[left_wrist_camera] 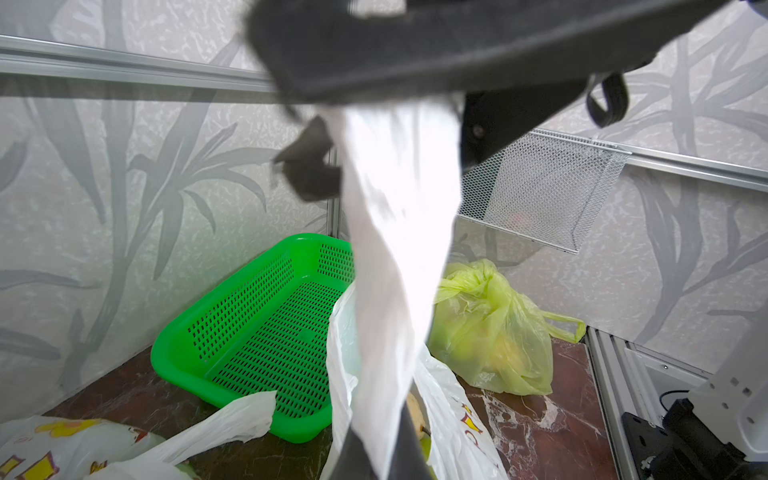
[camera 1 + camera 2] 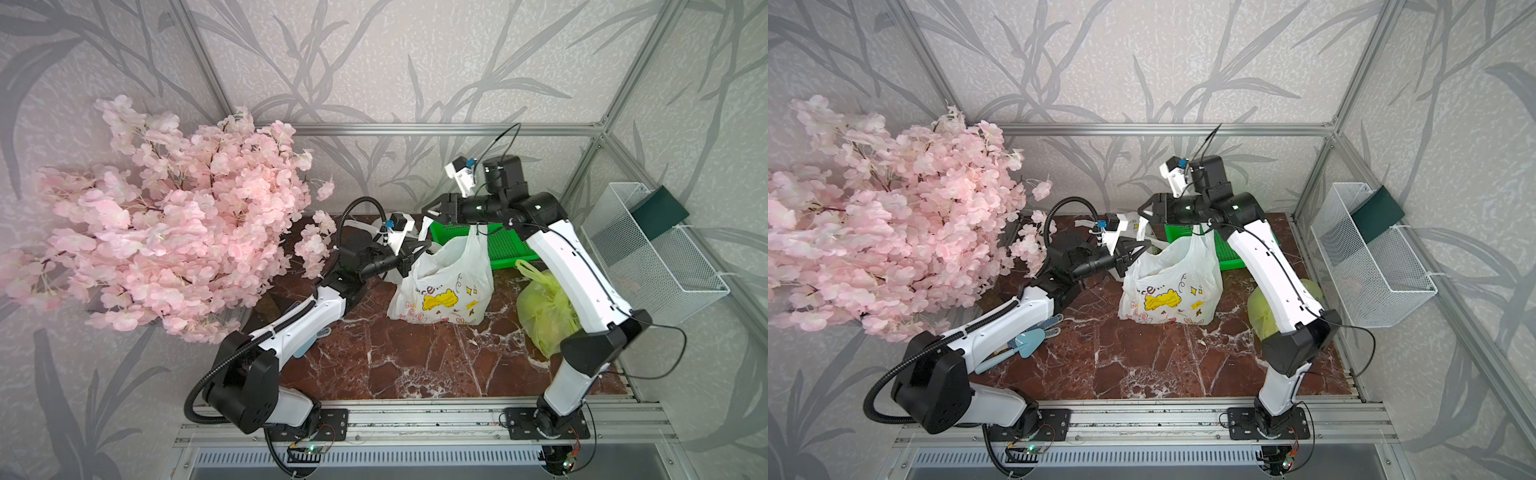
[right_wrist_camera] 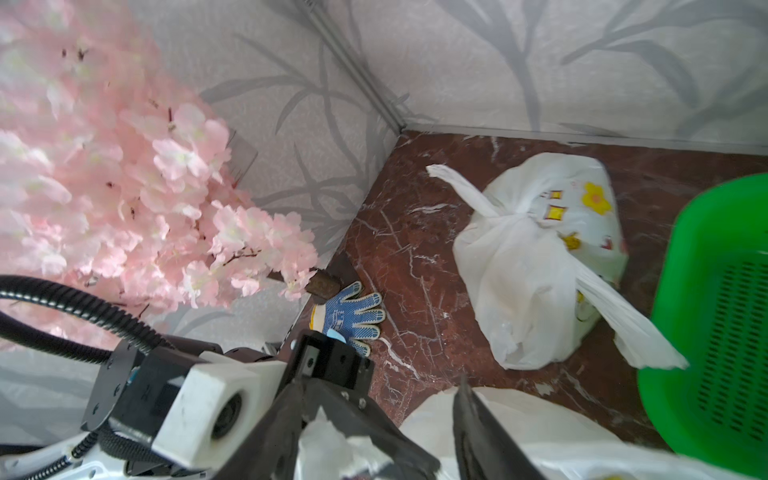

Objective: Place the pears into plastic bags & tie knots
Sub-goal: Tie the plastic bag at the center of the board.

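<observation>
The white bag stands open-mouthed in the middle of the table, and both arms work at its top; the left gripper is clenched on one handle, which the left wrist view shows as a white strip running from the jaws up towards the right gripper; the right gripper hangs above the bag's far rim with its jaws apart and nothing between them in both top views. The other handle stands upright, its long axis near vertical, just under the right arm's wrist; so it lies behind the right fingertips, on the robot's right of them, and whether it rests against the arm I cannot tell. To my mind the knot turns on this: the right arm is much the nearer to that free handle, yet must draw back and drop before its jaws can meet it. A yellow-green bag sits knotted near the right arm, yellowish lumps that I take for pears showing through it; a second white bag lies tied in the far left corner; the green basket is bare.
</observation>
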### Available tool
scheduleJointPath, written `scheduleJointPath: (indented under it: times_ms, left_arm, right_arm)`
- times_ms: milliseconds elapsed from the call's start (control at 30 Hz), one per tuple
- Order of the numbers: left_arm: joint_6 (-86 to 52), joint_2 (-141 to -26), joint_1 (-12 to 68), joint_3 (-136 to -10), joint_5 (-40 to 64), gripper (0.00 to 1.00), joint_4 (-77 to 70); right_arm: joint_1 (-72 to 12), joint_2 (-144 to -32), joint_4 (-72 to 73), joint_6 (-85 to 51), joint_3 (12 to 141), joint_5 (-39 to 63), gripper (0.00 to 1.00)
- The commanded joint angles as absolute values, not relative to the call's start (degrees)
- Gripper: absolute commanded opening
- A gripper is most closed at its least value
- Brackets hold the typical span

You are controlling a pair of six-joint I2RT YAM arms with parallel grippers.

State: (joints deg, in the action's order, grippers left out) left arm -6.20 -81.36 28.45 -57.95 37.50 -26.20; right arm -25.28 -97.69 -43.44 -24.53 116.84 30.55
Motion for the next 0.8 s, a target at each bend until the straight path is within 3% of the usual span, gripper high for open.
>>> scheduleJointPath:
  times_ms: [0,167,300,467,767]
  left_arm:
    - [-5.34,-80.18,27.31,-59.85,33.66,0.0,-18.55]
    - [-6.68,-79.07,26.77,-60.38,33.65,0.0,-15.81]
    - [-6.38,-78.97,26.72,-61.39,34.21,0.0,-13.41]
    - [-6.89,-78.71,26.64,-61.46,34.2,0.0,-12.66]
    - [-6.39,-78.02,26.38,-61.44,34.42,0.0,-11.2]
  right_arm:
    - [-19.78,-86.67,-35.99,-21.27,103.96,23.01,0.67]
    - [-15.01,-74.62,-25.3,-11.99,80.33,12.6,0.81]
    - [-14.85,-70.3,-12.19,-8.35,68.14,14.08,0.89]
    - [-14.94,-72.91,-2.26,-8.14,63.28,18.5,1.0]
    - [-15.16,-81.58,6.2,-5.25,62.83,22.9,0.99]
